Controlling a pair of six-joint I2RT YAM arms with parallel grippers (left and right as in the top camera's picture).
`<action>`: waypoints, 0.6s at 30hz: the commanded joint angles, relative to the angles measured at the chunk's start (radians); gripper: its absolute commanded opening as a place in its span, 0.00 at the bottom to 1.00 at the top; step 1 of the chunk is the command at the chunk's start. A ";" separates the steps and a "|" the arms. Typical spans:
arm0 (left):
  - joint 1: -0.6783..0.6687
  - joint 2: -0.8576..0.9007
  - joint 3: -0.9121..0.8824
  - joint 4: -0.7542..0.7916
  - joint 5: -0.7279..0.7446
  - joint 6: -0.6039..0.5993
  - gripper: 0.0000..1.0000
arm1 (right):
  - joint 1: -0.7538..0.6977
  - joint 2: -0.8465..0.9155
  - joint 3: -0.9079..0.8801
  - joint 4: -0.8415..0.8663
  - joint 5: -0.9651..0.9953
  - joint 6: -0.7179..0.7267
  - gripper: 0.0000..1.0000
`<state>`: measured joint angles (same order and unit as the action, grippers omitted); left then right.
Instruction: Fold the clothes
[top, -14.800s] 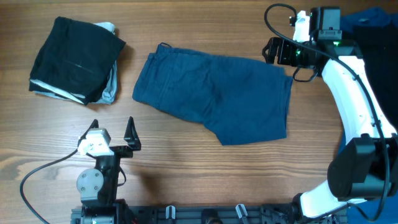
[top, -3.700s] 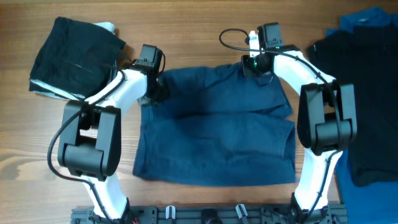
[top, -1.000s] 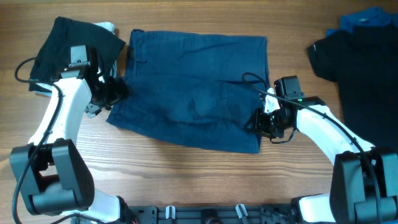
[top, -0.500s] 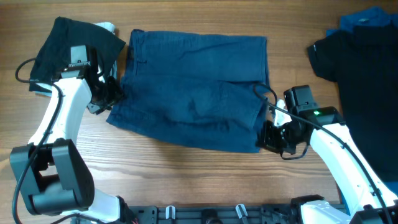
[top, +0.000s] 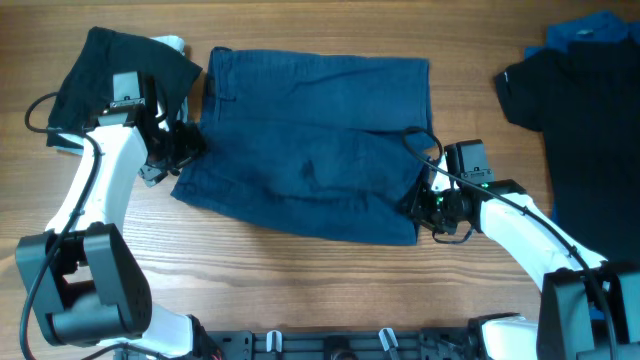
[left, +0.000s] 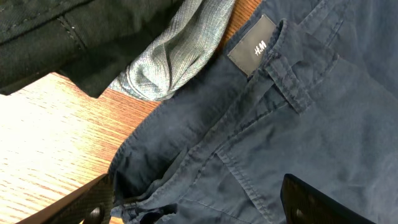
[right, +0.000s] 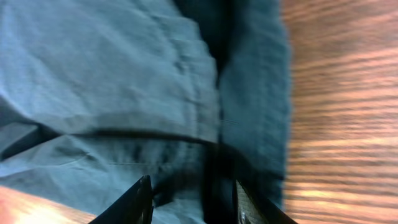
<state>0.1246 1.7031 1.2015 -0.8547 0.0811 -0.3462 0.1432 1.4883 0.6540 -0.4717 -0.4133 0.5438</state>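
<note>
Dark navy denim-like rectangular garment lies flat on wooden table, one layer doubled over, prob. mid-fold. L gripper at its left edge, fingers spread wide over the waistband corner, pinching nothing; looks set to take that edge. R gripper at its lower-right corner, fabric btwn fingers, blurred: can't tell if pinching. Count: 1 navy; left of it, 1 folded black piece on 1 pale blue piece; right of it, 1 loose black garment and 1 bright blue one.

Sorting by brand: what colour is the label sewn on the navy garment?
The label is dark grey with white lettering, clearest in the left wrist view.
</note>
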 joint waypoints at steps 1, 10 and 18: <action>0.003 -0.013 -0.006 0.003 0.016 0.002 0.86 | 0.005 0.009 -0.008 0.007 -0.033 0.006 0.42; 0.003 -0.013 -0.006 0.003 0.016 0.002 0.85 | 0.005 0.012 -0.008 0.009 0.017 0.052 0.43; 0.003 -0.013 -0.006 0.003 0.016 0.002 0.86 | 0.005 0.012 -0.008 0.093 -0.037 0.085 0.04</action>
<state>0.1246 1.7031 1.2015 -0.8547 0.0811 -0.3462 0.1432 1.4883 0.6510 -0.4023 -0.4206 0.6182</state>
